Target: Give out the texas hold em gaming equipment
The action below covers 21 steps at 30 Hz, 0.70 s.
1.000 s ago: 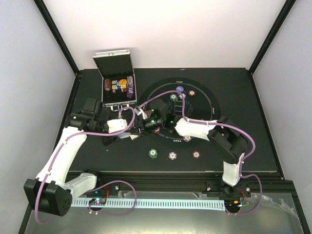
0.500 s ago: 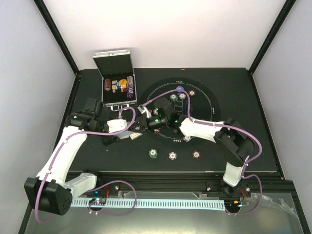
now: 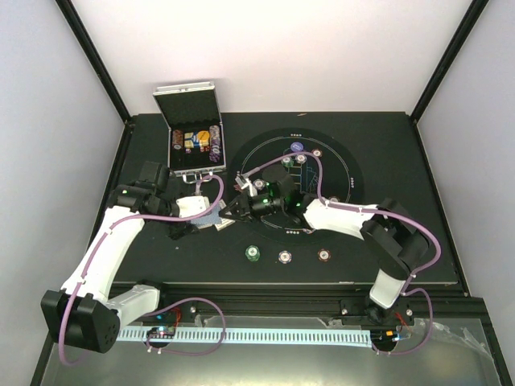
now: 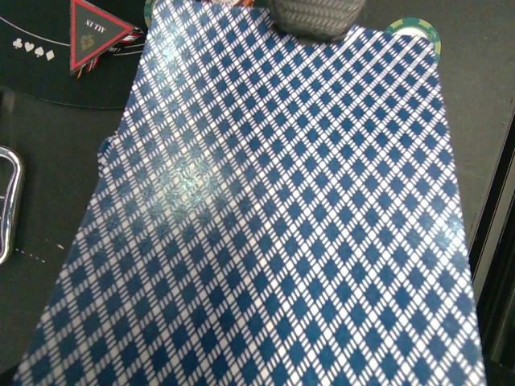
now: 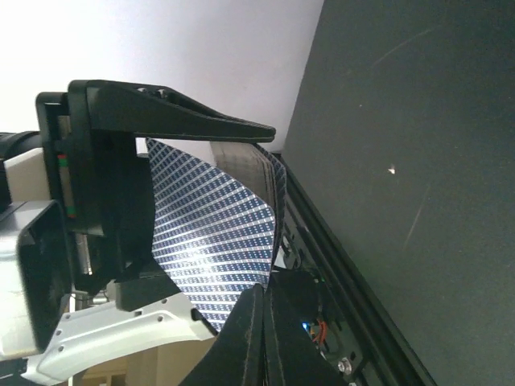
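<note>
Two hands meet just left of the round black mat (image 3: pixel 338 165) on the tabletop | left hand (image 3: pixel 211 222) clamped on blue-backed card deck (image 4: pixel 273 217) | right hand (image 3: pixel 232 211) pinched shut on top card (image 5: pixel 213 233) edge | step: likely dealing | next: peel one card off alone, carry it toward mat

The small paper playing cards (image 4: pixel 273 225) carry a blue-and-white diamond lattice on their backs. The flat triangular token (image 4: pixel 97 32) is red-edged, with a dark centre and gold lettering. The round poker chip (image 4: pixel 417 32) is green with pale edge marks. The round printed mat (image 4: pixel 32 68) is black with white suit symbols. The bench (image 3: pixel 386 145) is matte black.
</note>
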{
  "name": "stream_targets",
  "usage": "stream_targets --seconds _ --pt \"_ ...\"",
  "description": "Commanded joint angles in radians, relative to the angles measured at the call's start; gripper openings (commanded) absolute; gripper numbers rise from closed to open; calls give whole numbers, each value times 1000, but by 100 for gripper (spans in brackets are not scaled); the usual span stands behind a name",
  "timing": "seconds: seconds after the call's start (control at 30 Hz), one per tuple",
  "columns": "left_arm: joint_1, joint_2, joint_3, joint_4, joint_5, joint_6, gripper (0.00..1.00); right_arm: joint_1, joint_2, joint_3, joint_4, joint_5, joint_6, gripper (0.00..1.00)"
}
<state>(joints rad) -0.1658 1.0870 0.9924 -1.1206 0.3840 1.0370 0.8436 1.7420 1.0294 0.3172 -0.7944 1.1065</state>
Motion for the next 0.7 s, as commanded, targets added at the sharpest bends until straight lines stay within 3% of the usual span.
stream_targets --seconds 0.0,0.37,0.67 --pt "-1 -2 25 2 12 -3 1 -1 -38 -30 129 -12 75 1" --pt "-1 -6 19 9 -8 -9 2 -91 -140 -145 261 -51 164 1" --pt "-2 -9 19 12 -26 -14 2 -273 -184 -156 62 -122 24 1"
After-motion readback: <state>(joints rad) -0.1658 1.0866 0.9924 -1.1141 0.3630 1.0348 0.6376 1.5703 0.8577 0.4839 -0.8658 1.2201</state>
